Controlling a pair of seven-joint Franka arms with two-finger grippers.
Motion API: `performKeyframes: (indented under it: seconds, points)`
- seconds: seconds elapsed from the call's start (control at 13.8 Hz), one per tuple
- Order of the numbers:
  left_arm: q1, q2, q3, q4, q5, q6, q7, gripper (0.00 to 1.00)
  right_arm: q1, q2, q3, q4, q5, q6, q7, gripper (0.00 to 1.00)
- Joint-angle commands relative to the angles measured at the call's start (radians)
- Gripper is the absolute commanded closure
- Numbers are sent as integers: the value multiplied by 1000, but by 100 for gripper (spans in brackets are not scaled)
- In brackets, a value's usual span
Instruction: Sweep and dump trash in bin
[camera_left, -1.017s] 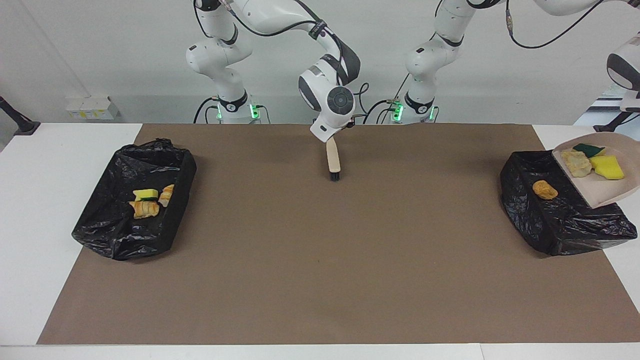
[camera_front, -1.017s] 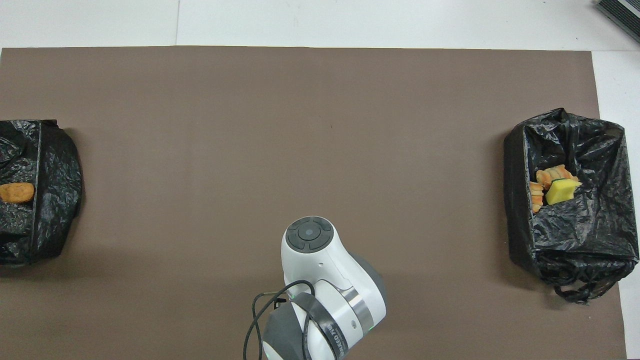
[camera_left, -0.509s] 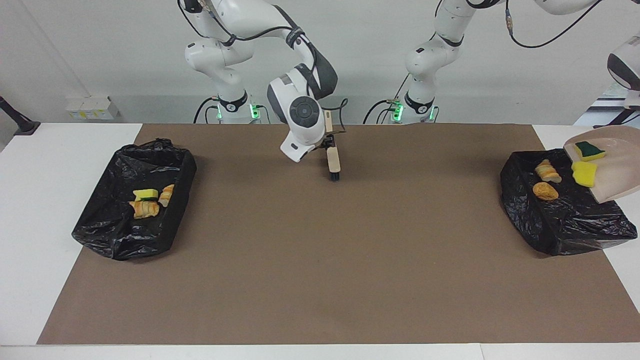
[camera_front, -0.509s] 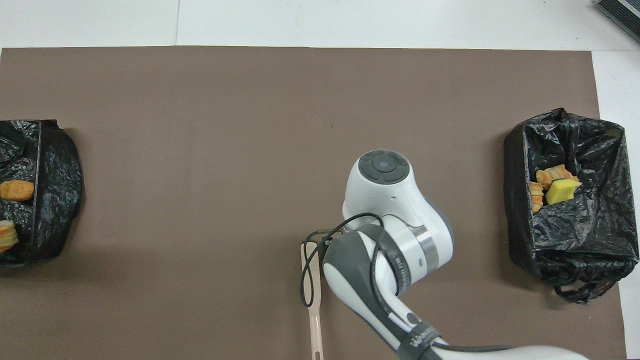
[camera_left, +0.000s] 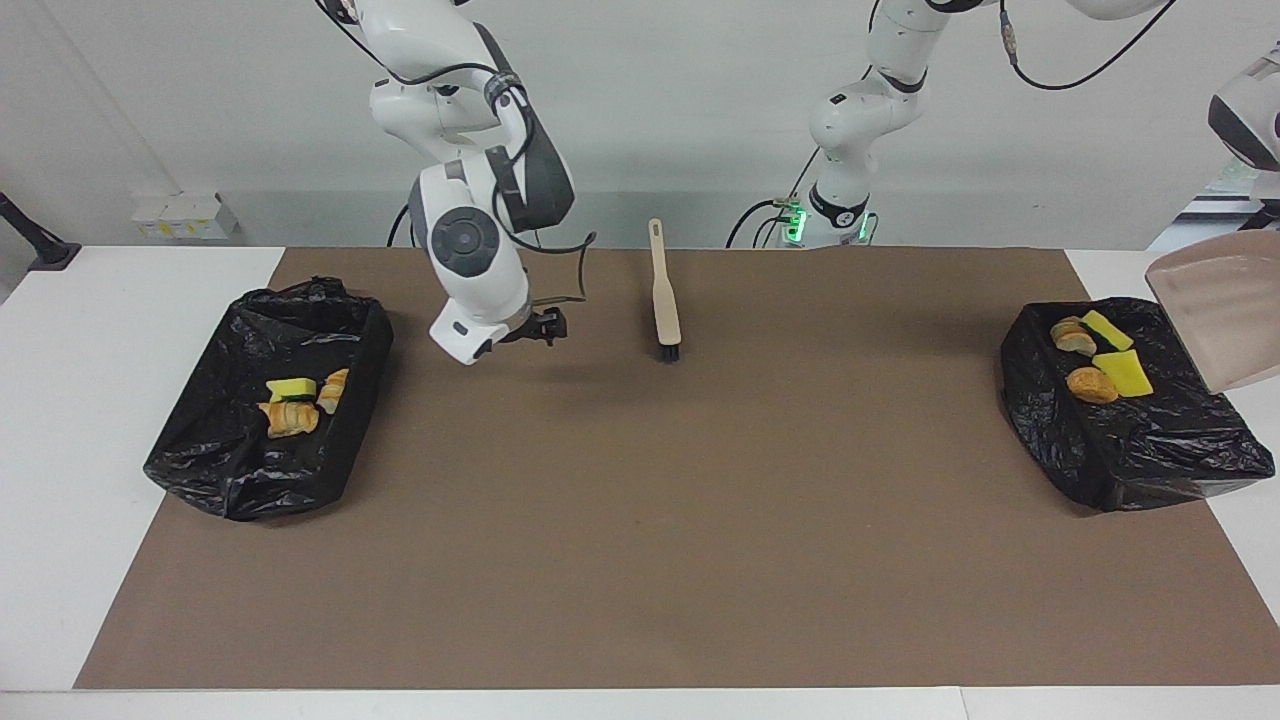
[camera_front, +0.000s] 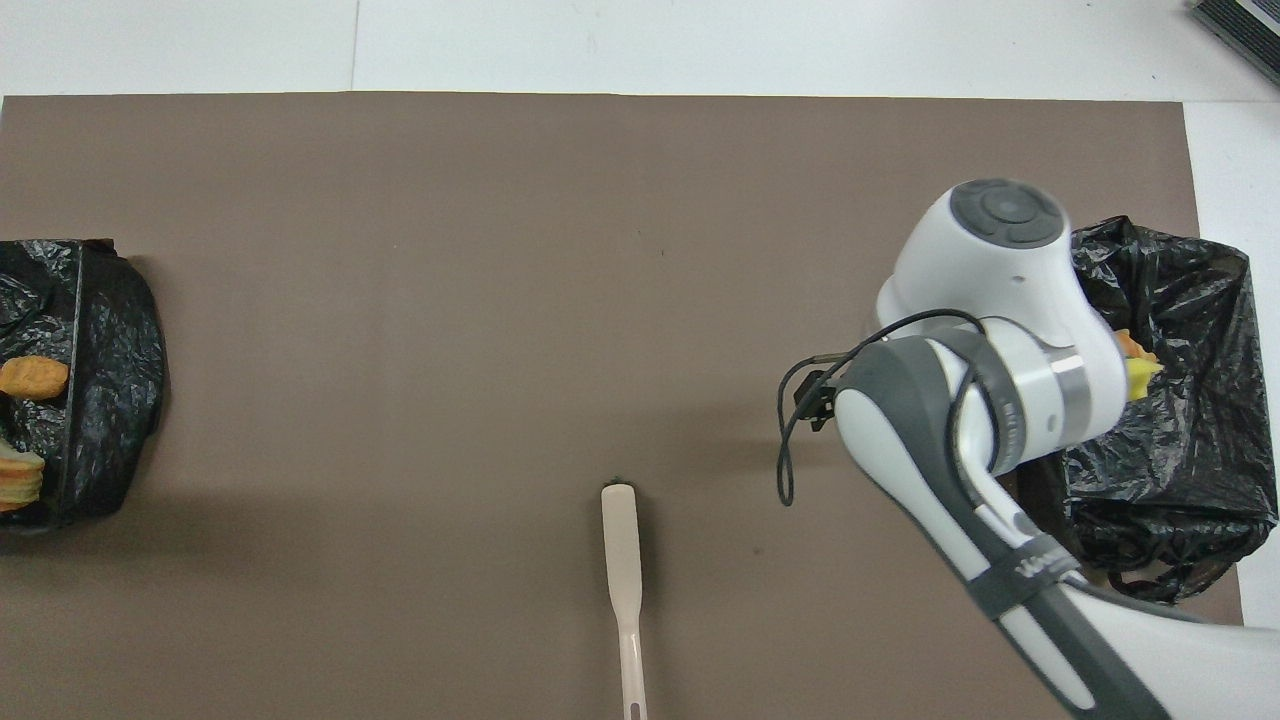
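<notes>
Dustpan (camera_left: 1215, 310): tipped over bin (camera_left: 1130, 450) to dump trash (camera_left: 1092, 384); left gripper, unseen, clamped on it.
Right gripper (camera_left: 550, 327): fingers parted, empty; brush (camera_left: 664, 300) lies alongside, likely finished with.

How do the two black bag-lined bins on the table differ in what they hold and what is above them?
The bin at the left arm's end holds four scraps; the bin at the right arm's end holds three. The tilted dustpan hangs over the first bin, while nothing hangs over the second in the facing view; the right gripper is over the mat beside it. Both are black bag-lined and hold yellow sponge and bread-like pieces.
</notes>
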Motion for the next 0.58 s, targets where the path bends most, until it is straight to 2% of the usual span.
performKeyframes:
  seconds: [0.0,0.22,0.51]
  points:
    - [-31,-30,-11,4,2,-45,1,100,-70,-19,21,39,-44,-53,-71,0]
    - [-92,-39,-31,-11,-123,-160,-5,100,-95,-22,-39,85,-64,-57,-131,0]
    - [-226,-64,-31,-80,-312,-258,-94,100,-84,-28,-190,154,-76,-42,-141,0]
